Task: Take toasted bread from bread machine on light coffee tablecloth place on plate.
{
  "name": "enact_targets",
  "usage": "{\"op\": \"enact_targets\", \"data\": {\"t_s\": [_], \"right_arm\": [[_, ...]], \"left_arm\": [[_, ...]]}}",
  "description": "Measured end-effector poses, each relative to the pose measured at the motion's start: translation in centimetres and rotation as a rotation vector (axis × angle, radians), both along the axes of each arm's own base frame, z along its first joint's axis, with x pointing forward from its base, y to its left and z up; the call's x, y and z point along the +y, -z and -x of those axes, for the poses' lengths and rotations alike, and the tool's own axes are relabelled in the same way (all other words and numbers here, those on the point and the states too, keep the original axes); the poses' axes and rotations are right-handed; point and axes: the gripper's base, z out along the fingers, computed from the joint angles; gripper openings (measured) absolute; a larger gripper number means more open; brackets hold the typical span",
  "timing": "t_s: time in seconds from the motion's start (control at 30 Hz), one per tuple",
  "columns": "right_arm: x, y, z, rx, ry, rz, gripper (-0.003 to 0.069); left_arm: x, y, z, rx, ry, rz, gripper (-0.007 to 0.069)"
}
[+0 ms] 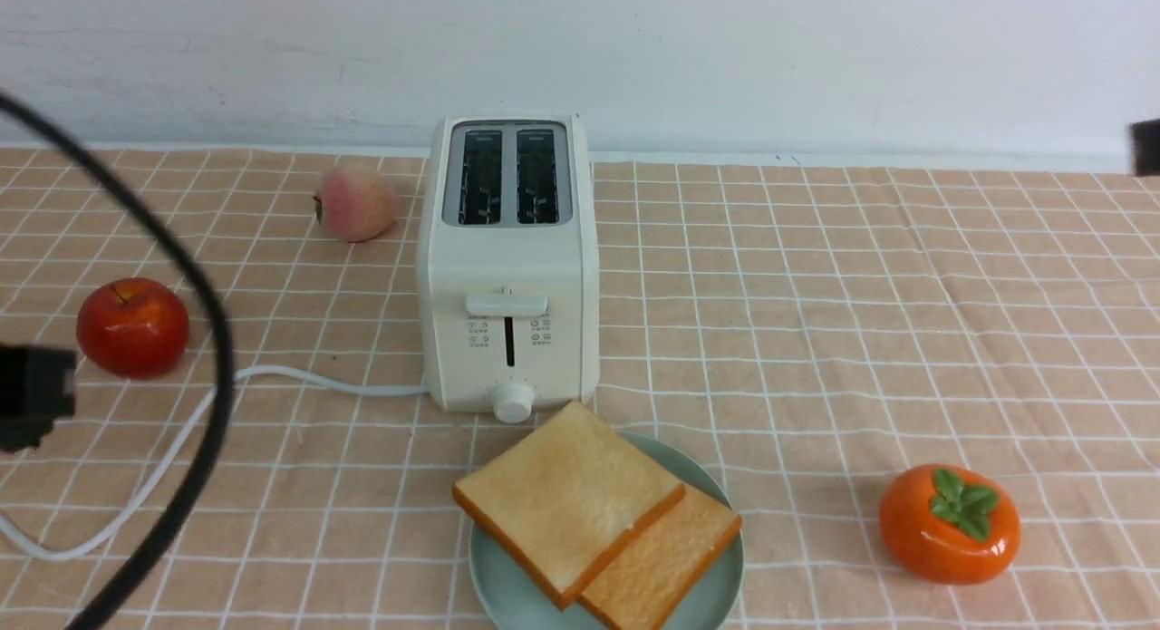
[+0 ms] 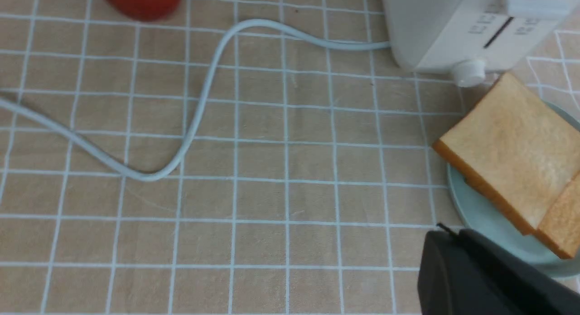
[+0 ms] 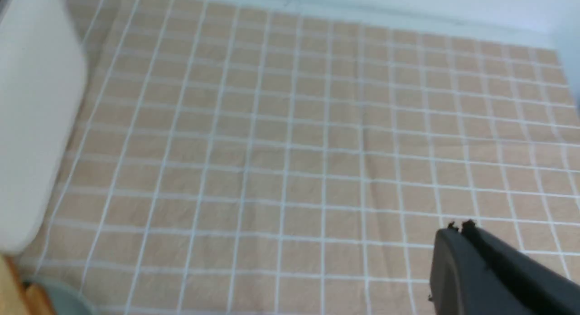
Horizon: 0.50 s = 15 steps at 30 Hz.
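Two slices of toasted bread lie flat and overlapping on the mint-green plate: the upper slice partly covers the lower slice. The plate sits on the tablecloth just in front of the bread machine, whose two slots are empty and whose lever is up. My left gripper is shut and empty, above the cloth beside the plate and toast. My right gripper is shut and empty over bare cloth to the right of the bread machine.
A red apple and a peach sit left of the toaster. An orange persimmon sits at the front right. The toaster's white cord snakes across the left cloth. A black cable arcs at the left edge.
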Motion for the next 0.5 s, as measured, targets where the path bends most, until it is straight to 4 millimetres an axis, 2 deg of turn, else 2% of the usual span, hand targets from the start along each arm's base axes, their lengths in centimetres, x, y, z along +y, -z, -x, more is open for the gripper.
{"op": "enact_targets", "data": {"t_s": [0.03,0.07,0.13,0.2,0.23,0.33,0.37,0.43,0.5], "right_arm": [[-1.4,1.4,1.6,-0.069,0.035,-0.037,-0.0019],[-1.5,1.1,1.8,-0.091,0.033,-0.048,-0.0019],[-2.7,4.5,4.9,-0.180,0.043,-0.114,-0.0020],[-2.9,6.4,5.8,-0.198,0.029,-0.140,-0.0020],[-2.9,8.6,7.5,-0.248,-0.006,-0.185,-0.0020],[-2.7,11.5,8.8,-0.281,-0.053,-0.221,-0.0020],[-2.6,13.3,9.5,-0.303,-0.089,-0.229,-0.0020],[-2.5,15.4,10.3,-0.326,-0.133,-0.223,-0.0018],[-2.4,16.1,10.7,-0.335,-0.149,-0.220,-0.0015]], "left_arm": [[0.4,1.5,0.9,-0.010,-0.050,0.036,-0.0014],[0.5,1.7,1.0,-0.014,-0.050,0.035,-0.0014],[0.7,3.6,2.4,-0.039,-0.108,0.142,-0.0014],[0.7,4.6,2.7,-0.030,-0.125,0.185,-0.0014],[0.6,5.6,3.1,-0.034,-0.134,0.235,-0.0014],[0.5,6.7,3.3,-0.018,-0.138,0.266,-0.0014],[0.4,7.1,3.3,-0.009,-0.139,0.275,-0.0014],[0.4,7.3,3.3,-0.005,-0.140,0.278,-0.0014],[0.4,7.3,3.2,-0.009,-0.141,0.282,-0.0014]]}}
